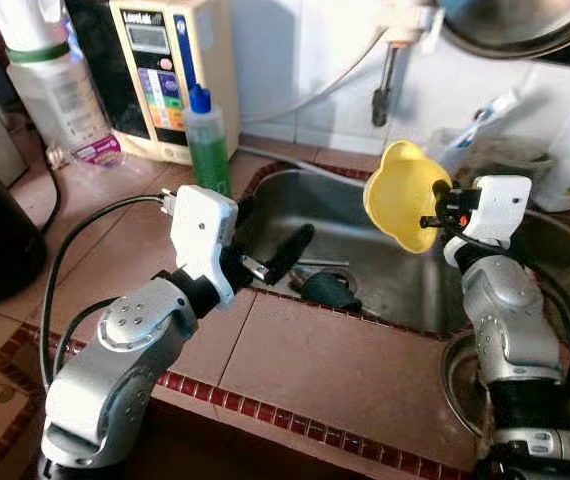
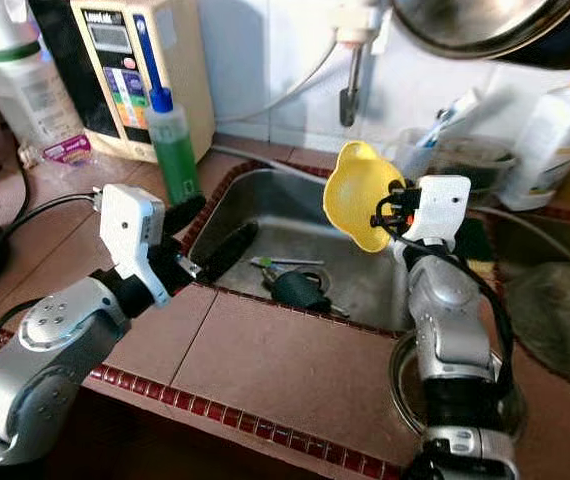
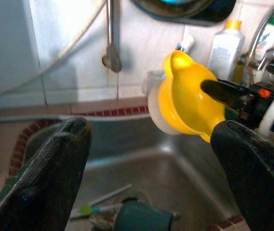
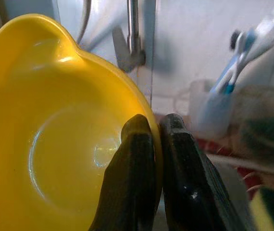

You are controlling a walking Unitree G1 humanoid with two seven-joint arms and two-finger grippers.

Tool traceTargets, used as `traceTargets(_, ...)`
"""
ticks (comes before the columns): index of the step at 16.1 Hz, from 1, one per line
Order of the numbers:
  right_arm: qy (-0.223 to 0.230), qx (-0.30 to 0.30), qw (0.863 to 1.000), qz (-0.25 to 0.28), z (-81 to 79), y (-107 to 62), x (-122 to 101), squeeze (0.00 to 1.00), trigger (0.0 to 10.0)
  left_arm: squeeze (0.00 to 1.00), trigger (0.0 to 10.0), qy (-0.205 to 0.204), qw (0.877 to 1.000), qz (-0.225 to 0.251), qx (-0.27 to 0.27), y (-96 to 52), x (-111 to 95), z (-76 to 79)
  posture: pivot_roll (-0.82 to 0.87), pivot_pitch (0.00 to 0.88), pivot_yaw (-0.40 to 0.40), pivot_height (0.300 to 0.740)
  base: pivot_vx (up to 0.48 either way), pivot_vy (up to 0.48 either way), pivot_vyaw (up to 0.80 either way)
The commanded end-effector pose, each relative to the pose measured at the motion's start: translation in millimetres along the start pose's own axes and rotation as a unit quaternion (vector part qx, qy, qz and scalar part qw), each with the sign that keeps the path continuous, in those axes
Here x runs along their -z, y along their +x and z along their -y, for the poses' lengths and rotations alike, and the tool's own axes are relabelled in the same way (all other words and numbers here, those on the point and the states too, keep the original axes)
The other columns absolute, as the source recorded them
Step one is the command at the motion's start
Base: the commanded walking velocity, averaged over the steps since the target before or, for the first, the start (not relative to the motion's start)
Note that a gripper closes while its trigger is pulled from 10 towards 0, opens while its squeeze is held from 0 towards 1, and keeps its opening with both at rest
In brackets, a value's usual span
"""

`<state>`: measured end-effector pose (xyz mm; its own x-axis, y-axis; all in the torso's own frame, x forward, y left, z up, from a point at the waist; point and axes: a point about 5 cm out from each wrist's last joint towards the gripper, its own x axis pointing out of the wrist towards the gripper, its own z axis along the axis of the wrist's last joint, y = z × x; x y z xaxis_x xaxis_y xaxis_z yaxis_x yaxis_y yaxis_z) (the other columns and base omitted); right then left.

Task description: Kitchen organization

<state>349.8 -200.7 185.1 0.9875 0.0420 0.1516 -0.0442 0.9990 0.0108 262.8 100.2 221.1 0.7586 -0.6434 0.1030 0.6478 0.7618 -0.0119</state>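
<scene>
Two black fingers of the right gripper [image 4: 149, 159] are pinched shut on the rim of a yellow plastic bowl [image 1: 402, 193], one finger inside the bowl and one outside, holding it tilted on edge above the steel sink [image 1: 385, 280]. The bowl has a small tab handle at its upper edge and hangs clear of the basin, its hollow facing the robot.

Across the basin, the left gripper [image 1: 270, 250] hovers over the sink's near left corner with its fingers [image 3: 50, 178] spread wide apart and nothing between them.

Down in the sink lie a dark rounded object by the drain [image 1: 327, 290] and a thin utensil with a green tip [image 2: 285, 262]. A metal tap spout [image 1: 381, 95] hangs from the tiled wall behind the bowl.

On the brown tiled counter [image 1: 315, 360] to the left stands a green dish-soap bottle with a blue cap [image 1: 205, 135], and behind it a cream appliance with a display and coloured buttons [image 1: 170, 70]; its brand line is too blurred to read. A large white bottle with a purple label [image 1: 55, 90] stands further left. Behind the sink on the right, a cup holds a toothbrush [image 2: 455, 115], beside a white bottle with an orange cap [image 2: 555, 135].
</scene>
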Motion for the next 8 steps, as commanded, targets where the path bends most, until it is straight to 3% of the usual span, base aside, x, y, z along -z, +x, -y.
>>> traceTargets(1, 0.015, -0.002, 1.0, -0.001, 4.2, 5.9, -4, 0.0, 10.0, 0.0, 10.0, 0.003, 1.0, -0.011, 0.011, -4.0, -2, 4.3, -0.09, 0.156, 0.041, 0.74, 0.0, 0.0, 0.0)
traceTargets(5, 0.069, -0.025, 0.997, -0.034, 2.6, 22.7, -1, 0.0, 10.0, 0.0, 10.0, -0.001, 0.999, -0.031, 0.027, -8.3, -1, 11.2, -0.07, 0.17, 0.04, 0.74, 0.0, 0.0, 0.0)
traceTargets(8, 0.082, -0.044, 0.994, -0.049, -1.7, 29.9, -1, 0.0, 10.0, 0.0, 10.0, -0.002, 0.999, -0.035, 0.034, -9.4, -2, 14.3, -0.06, 0.167, 0.036, 0.74, 0.0, 0.0, 0.0)
